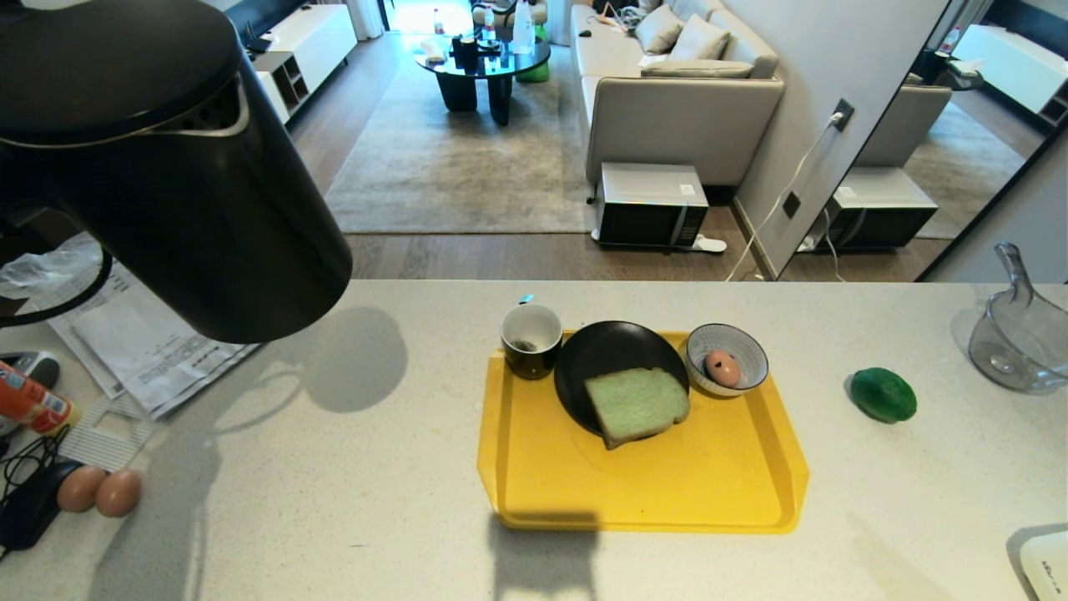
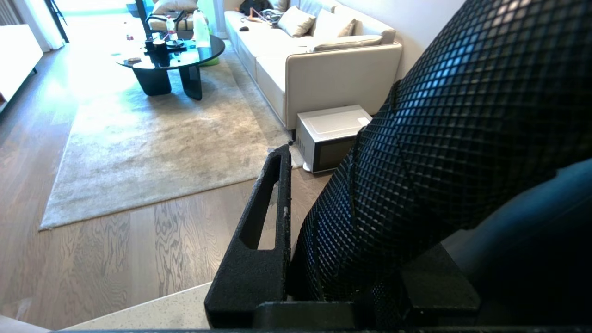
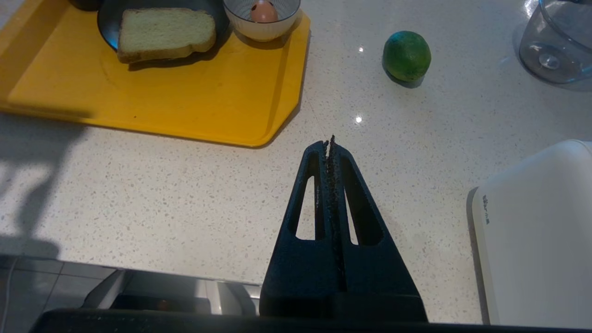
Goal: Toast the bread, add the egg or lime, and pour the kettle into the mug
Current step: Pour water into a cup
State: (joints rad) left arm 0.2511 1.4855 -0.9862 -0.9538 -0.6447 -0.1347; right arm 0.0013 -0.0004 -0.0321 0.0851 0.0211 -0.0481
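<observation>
Left gripper [image 2: 323, 259] holds the kettle [image 1: 158, 159] aloft, far left. One mug [image 1: 531, 338] with its tea bag, one bread [image 1: 637, 405] on a plate [image 1: 601, 355], one egg [image 1: 722, 367] in a bowl [image 1: 751, 351], all on the tray [image 1: 651, 492]. One lime [image 1: 883, 394] right. Right gripper [image 3: 331, 143] closed, empty.

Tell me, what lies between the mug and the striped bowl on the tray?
The black plate carrying the bread lies between the mug and the striped bowl, seen in the head view.

We note the kettle [image 1: 158, 159] cut off at the head view's top and left edges; its handle unseen; the clear jug [image 1: 1022, 334] cropped at right; the mug [image 1: 531, 338] contents indistinct.
</observation>
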